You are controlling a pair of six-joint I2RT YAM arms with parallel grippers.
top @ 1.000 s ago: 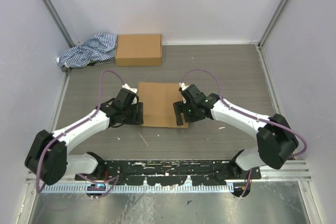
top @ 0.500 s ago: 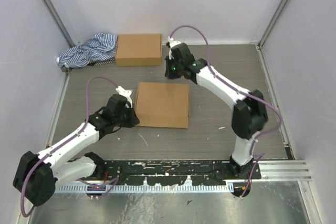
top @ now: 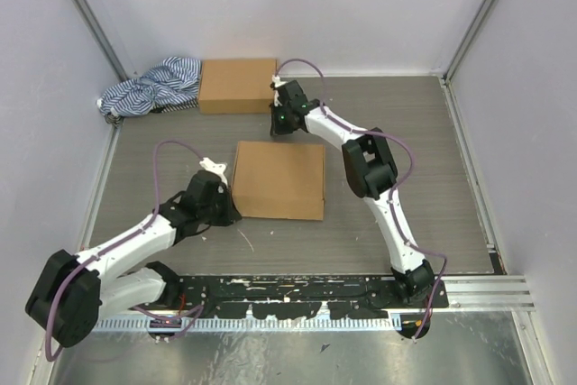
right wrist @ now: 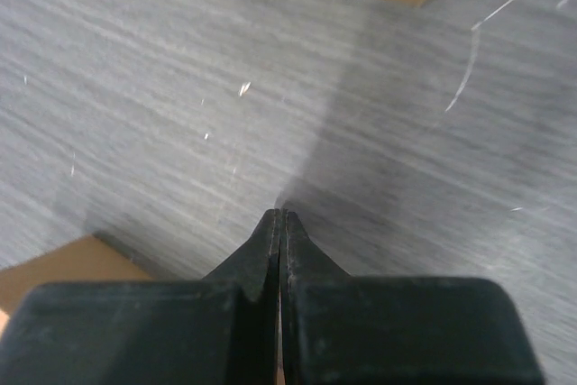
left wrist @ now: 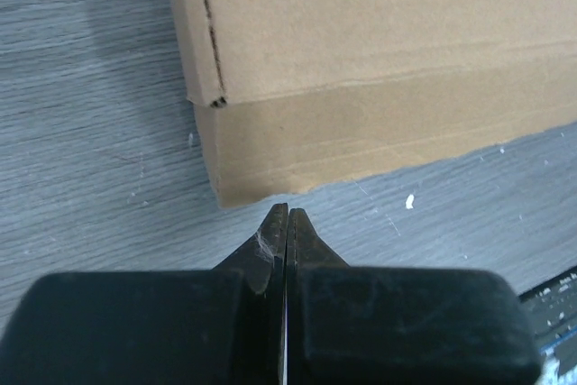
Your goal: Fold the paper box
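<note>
Two brown cardboard boxes, the paper box (top: 279, 179) and a compact box (top: 238, 85); two robot arms, the left arm (top: 135, 239) and the right arm (top: 389, 214); apparently just one crumpled striped cloth (top: 153, 86).

No writing, label, brand, number or sign can be read in any view. The paper box (top: 279, 180) shows only plain brown cardboard, in the top view and up close in the left wrist view. The second box (top: 238, 86) at the back of the tabletop (top: 406, 123) is just as plain. The cloth (top: 153, 87) beside it carries blue and white stripes but no letters.
</note>
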